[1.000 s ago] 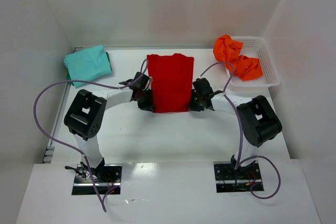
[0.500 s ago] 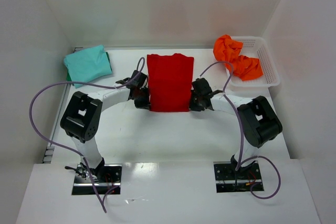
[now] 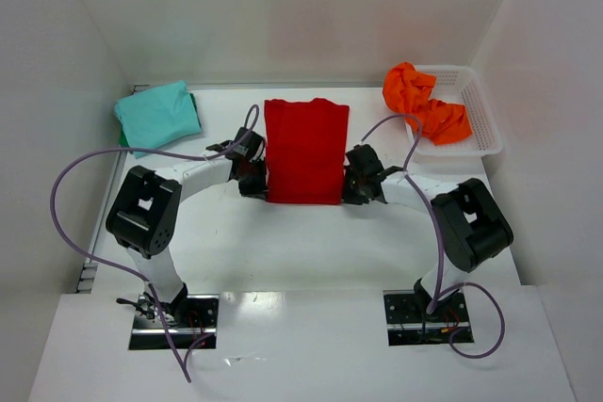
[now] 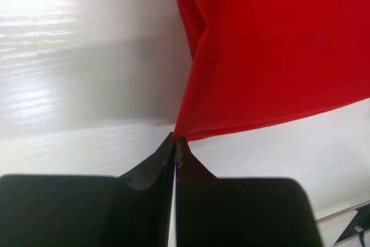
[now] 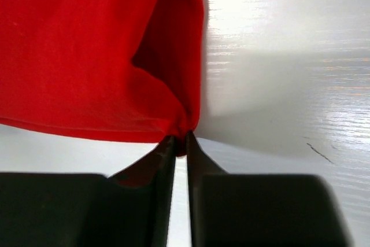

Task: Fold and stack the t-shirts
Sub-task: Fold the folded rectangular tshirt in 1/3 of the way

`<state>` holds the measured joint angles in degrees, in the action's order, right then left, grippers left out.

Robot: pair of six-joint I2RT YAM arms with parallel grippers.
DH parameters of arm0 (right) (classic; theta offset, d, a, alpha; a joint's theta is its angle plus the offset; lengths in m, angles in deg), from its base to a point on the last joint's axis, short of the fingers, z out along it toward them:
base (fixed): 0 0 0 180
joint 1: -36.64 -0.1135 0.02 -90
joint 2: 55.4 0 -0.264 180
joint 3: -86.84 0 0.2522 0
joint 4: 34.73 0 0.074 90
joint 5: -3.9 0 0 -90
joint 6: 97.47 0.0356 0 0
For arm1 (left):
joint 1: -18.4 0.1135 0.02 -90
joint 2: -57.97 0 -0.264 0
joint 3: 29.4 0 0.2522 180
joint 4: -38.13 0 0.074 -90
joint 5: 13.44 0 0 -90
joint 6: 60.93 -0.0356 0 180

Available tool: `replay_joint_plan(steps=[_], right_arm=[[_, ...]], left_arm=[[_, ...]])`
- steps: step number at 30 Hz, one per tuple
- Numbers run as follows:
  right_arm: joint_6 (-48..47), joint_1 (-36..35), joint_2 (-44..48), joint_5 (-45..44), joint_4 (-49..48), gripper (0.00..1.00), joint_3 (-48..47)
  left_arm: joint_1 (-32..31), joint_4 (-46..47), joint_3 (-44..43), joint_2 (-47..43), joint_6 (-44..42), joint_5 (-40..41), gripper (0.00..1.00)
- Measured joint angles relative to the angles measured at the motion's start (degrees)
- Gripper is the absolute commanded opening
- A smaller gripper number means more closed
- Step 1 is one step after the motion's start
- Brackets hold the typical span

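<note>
The red shirt [image 3: 303, 151], a long narrow panel, lies at the centre of the table [image 3: 301, 242]. The left gripper [image 4: 175, 143] pinches its 7 o'clock corner, jaws fully closed; the right gripper [image 5: 179, 140] nips its 5 o'clock corner, jaws barely parted. The teal shirt [image 3: 157, 116] lies at 10 o'clock, and the orange shirt [image 3: 426, 101] at 2 o'clock, draped over the basket [image 3: 476, 110].

The top camera sits high up, back past the near edge of the table [image 3: 301, 242], and looks down on all of it, far edge too. The left wrist camera rides right behind the left gripper [image 4: 175, 141] and looks, very close and low, at the near left corner of the red t-shirt [image 4: 277, 56]. The right wrist camera rides behind the right gripper [image 5: 180, 138], just as close, at the near right corner. All three views share the shirt's near edge.
</note>
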<state>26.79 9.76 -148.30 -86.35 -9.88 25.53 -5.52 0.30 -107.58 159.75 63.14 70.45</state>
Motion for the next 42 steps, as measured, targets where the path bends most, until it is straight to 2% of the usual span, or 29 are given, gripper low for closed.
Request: replay_joint_plan(steps=[1,2,4,5,6,7,9,10,11,13,15,18,19,20,23,25,32,42], right_arm=[[0.24,0.00,0.11,0.13,0.04,0.33,0.11],[0.52,0.00,0.24,0.09,0.15,0.35,0.20],[0.59,0.02,0.68,-0.22,1.03,0.40,0.37],[0.61,0.02,1.03,-0.50,1.62,0.40,0.39],[0.63,0.02,1.62,-0.74,2.29,0.40,0.39],[0.61,0.02,2.34,-1.01,2.82,0.40,0.39],[0.61,0.02,4.39,-1.57,4.28,0.36,0.22],[0.52,0.11,5.60,-1.84,5.14,0.34,-0.07],[0.44,0.33,6.86,-1.95,5.79,0.26,-0.50],[0.00,1.38,9.20,-1.90,6.71,0.17,-2.12],[-0.63,3.23,11.08,-1.77,6.54,0.08,-4.04],[-1.66,6.47,11.96,-0.76,5.44,0.01,-7.17],[-2.14,7.30,11.39,-0.33,5.05,0.00,-8.20],[-2.47,7.93,10.69,0.00,4.55,0.00,-9.07],[-3.13,8.48,6.64,2.29,1.99,0.00,-11.04],[-3.41,8.48,3.21,4.57,0.39,0.00,-11.96],[-3.50,8.48,-8.57,11.78,-3.72,0.00,-15.41],[-3.74,8.48,-14.80,11.37,-5.64,0.00,-19.34]], left_arm=[[0.00,-0.09,0.07,0.00,-0.28,-0.20,0.09],[0.00,-0.20,0.13,0.00,-0.74,-0.26,0.22],[0.09,-0.70,0.48,-0.31,-1.31,-0.04,0.34],[0.20,-1.20,0.72,-0.55,-1.42,0.07,0.39],[0.33,-1.86,0.85,-0.87,-1.51,0.13,0.51],[0.44,-2.54,0.85,-1.20,-1.95,0.22,0.55],[0.50,-3.85,0.37,-2.16,-2.47,0.31,0.61],[0.57,-4.61,-0.20,-2.58,-2.58,0.33,0.68],[0.59,-5.38,-1.16,-3.08,-2.78,0.35,0.71],[0.85,-6.75,-4.09,-3.89,-3.32,0.37,0.75],[0.96,-6.71,-7.43,-4.79,-4.00,0.33,0.75],[2.14,-5.07,-11.45,-5.66,-4.20,-0.35,0.58],[2.91,-4.09,-12.44,-5.55,-4.37,-0.87,0.37],[3.76,-3.08,-13.05,-5.20,-4.13,-1.40,0.26],[6.14,0.35,-14.51,-1.73,-4.52,-3.54,0.03],[7.21,2.32,-15.06,2.05,-4.04,-4.70,0.00],[7.32,4.28,-17.88,15.28,-3.87,-8.02,0.00],[8.00,5.31,-24.13,19.02,-3.98,-8.92,0.00]])
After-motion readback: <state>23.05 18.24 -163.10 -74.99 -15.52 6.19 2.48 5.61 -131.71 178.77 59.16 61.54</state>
